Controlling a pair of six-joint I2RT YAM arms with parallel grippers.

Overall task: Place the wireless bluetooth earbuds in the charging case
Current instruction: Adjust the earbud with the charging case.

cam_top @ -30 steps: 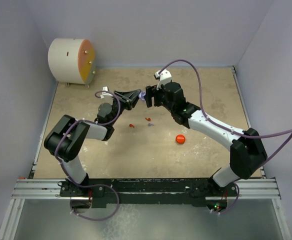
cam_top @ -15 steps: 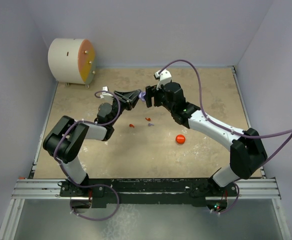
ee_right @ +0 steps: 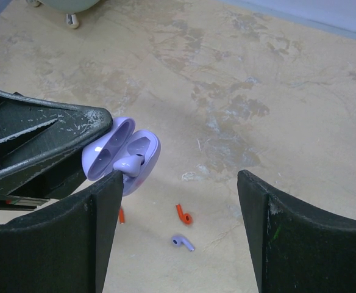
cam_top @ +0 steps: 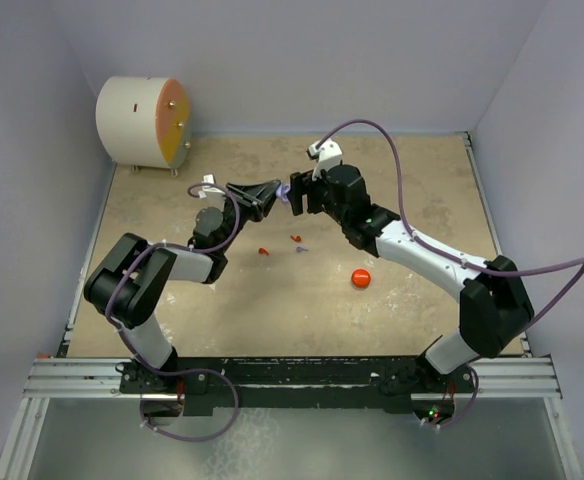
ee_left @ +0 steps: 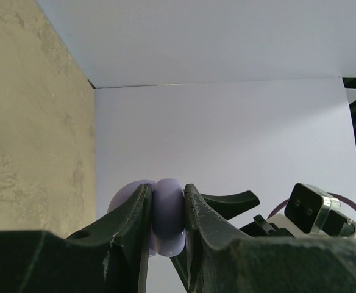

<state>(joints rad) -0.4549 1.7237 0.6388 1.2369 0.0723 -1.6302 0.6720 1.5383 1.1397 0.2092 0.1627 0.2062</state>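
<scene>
My left gripper [cam_top: 270, 194] is shut on a lavender charging case [ee_left: 167, 213] and holds it in the air above the table. In the right wrist view the case [ee_right: 122, 152] hangs with its lid open, and one lavender earbud [ee_right: 129, 163] sits in its mouth. My right gripper [ee_right: 178, 183] is open with nothing between its fingers, its left finger right beside the case. On the table below lie a red earbud [ee_right: 184, 214], a lavender earbud [ee_right: 183, 242] and a second red earbud [ee_right: 121, 215], partly hidden behind my finger.
A round red case [cam_top: 361, 278] lies on the table to the right of the loose earbuds. A white cylinder with an orange face [cam_top: 144, 122] stands in the back left corner. Walls close the table on three sides.
</scene>
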